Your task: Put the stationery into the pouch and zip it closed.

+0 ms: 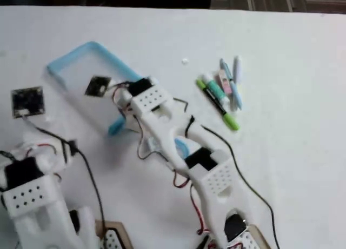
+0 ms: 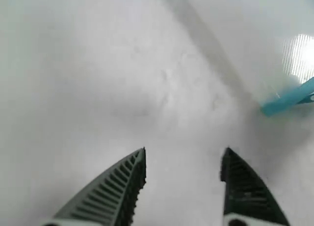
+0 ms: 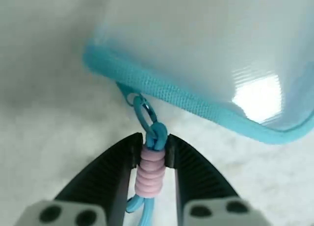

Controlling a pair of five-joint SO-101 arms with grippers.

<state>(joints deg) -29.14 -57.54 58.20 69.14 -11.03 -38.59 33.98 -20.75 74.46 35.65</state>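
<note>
A clear pouch (image 1: 81,71) with blue trim lies at the table's back left. My right arm (image 1: 157,111) stretches over to its near corner. There my right gripper (image 3: 153,150) is shut on the pink beaded zipper pull (image 3: 151,171), which hangs by a blue ring from the pouch's blue edge (image 3: 162,91). A bunch of markers and pens (image 1: 221,92) lies loose on the table to the right of the pouch. My left gripper (image 2: 184,160) hangs open over bare table with nothing between its fingers, and a blue corner of the pouch (image 2: 287,99) lies just beyond it.
The left arm (image 1: 30,192) stands at the front left with loose cables (image 1: 89,173) trailing beside it. A small white scrap (image 1: 185,61) lies behind the markers. The white table (image 1: 292,162) stretches bare to the right.
</note>
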